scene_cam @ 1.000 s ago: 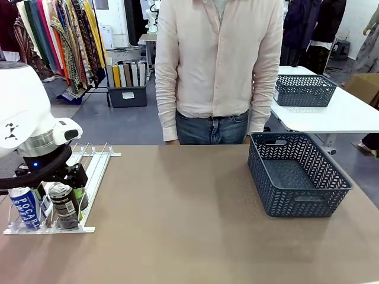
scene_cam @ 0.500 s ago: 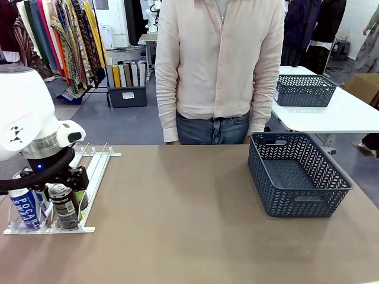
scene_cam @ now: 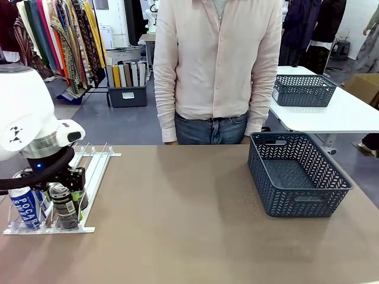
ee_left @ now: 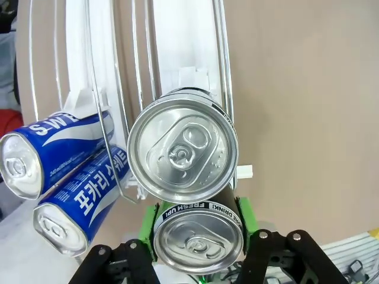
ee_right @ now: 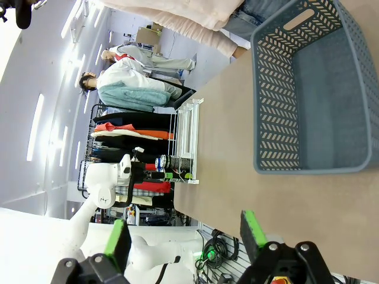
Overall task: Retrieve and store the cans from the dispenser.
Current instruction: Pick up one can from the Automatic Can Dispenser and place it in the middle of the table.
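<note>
Tabletop (scene_cam: 195, 236), plain brown and matte, spans the front view. The dispenser (scene_cam: 99, 161) lies at its left edge, a dark mesh basket (scene_cam: 299, 177) stands at the right, and a person (scene_cam: 219, 65) in a pale shirt is at the far side. Behind are a clothes rail (scene_cam: 59, 35) and a white side table (scene_cam: 343, 115). The left gripper (scene_cam: 60, 190) hangs at the dispenser's front lip, over the front dark can (scene_cam: 65, 208) and beside the front blue can (scene_cam: 23, 208). Left wrist view: green pads (ee_left: 244, 216) press both sides of the front dark can, jaws closed on it. The rear dark can (ee_left: 182, 152) stands just behind it in the same lane, and a second blue can (ee_left: 50, 154) lies in the neighbouring lane. Right wrist view: the right gripper (ee_right: 185, 232) hovers over the table with fingers spread wide and nothing between them, the basket ahead.
</note>
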`<state>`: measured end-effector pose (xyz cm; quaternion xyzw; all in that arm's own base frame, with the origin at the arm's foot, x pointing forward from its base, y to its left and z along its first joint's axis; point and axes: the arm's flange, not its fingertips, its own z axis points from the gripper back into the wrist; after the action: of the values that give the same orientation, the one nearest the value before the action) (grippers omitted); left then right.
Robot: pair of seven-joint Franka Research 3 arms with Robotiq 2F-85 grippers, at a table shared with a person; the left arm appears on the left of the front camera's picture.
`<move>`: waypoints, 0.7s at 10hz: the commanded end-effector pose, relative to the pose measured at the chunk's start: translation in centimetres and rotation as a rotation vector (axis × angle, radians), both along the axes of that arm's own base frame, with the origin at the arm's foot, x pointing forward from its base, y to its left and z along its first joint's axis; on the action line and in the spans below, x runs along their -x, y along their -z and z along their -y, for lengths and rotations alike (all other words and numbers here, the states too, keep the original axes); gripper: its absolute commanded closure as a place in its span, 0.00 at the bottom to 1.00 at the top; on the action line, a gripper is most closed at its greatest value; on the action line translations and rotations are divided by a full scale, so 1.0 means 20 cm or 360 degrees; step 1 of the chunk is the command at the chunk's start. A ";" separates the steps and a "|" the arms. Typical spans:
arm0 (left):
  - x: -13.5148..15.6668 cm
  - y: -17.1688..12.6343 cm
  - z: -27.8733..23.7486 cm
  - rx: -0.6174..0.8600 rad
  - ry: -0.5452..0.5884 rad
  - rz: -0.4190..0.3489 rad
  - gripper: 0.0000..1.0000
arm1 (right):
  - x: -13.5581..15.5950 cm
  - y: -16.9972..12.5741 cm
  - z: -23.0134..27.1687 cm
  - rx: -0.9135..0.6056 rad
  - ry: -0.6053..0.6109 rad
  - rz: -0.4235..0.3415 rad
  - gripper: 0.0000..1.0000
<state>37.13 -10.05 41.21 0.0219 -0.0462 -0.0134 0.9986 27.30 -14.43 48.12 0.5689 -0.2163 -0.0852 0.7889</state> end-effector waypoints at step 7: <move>0.05 -0.84 -0.28 0.0361 0.0041 0.0042 1.00 | -0.02 -0.02 0.01 -0.0019 -0.0001 0.0060 0.00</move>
<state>35.21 -4.36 58.33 -0.0685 -0.0765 -0.0140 0.9946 27.30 -14.42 48.11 0.5695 -0.2155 -0.0848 0.7887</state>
